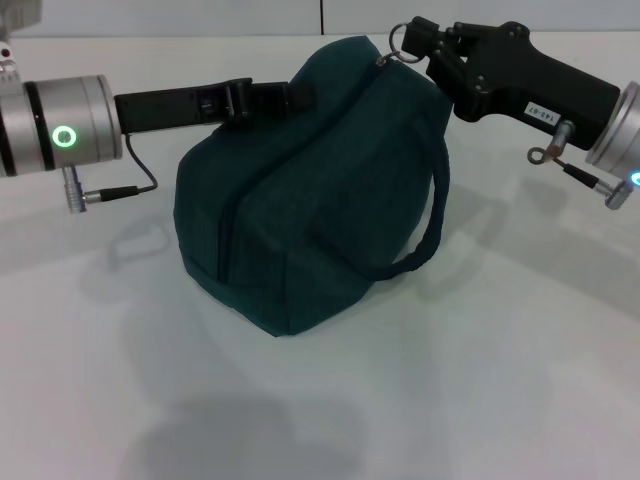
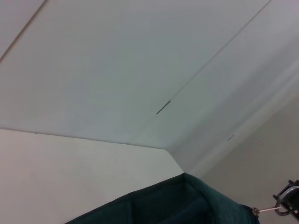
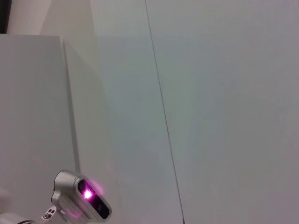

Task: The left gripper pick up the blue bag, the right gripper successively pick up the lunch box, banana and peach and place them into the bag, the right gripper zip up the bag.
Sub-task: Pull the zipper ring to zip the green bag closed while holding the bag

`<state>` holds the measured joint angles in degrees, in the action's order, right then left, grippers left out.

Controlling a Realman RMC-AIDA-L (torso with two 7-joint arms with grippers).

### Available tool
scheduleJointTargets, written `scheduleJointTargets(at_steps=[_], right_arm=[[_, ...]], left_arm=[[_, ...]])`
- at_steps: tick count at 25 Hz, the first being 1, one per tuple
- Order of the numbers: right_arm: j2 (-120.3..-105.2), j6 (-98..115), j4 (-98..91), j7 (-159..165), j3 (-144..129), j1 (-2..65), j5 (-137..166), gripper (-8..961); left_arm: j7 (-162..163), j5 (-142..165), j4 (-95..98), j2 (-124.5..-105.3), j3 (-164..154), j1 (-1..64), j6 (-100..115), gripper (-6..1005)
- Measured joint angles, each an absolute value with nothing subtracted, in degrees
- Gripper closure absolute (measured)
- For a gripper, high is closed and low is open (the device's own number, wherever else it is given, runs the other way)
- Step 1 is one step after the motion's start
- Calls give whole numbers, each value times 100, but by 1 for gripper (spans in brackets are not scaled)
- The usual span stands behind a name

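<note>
The blue bag [image 1: 310, 190] is a dark teal soft bag standing on the white table in the middle of the head view, with a loop handle [image 1: 430, 235] hanging on its right side. From the left, my left gripper [image 1: 285, 97] is closing on the bag's upper rear edge. My right gripper [image 1: 412, 40] comes in from the right and is shut on the metal zip pull ring [image 1: 398, 42] at the bag's top corner. The left wrist view shows the bag's top [image 2: 187, 198] and the ring [image 2: 286, 205]. The lunch box, banana and peach are out of view.
The white table [image 1: 330, 400] spreads around the bag, with a pale wall behind it. A dark zip line [image 1: 225, 230] runs down the bag's front left side. The right wrist view shows only wall panels and a silver device with a pink light [image 3: 86, 198].
</note>
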<state>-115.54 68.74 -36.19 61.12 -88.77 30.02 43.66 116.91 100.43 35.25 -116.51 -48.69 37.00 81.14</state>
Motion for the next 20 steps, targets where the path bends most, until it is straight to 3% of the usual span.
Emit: scheduleJointTargets(at_steps=[6,20], right_arm=[[-11557,6883,-3619,6121,-8874,2978,4365,942],[-11555,7409,-3096,6167,-8515,2941,4076,942]], left_arm=[[11689,10035,3525,-11668,-4869,3687,8130,844],[11535,9614,3531,-11715,-4827,3414,8529,942]])
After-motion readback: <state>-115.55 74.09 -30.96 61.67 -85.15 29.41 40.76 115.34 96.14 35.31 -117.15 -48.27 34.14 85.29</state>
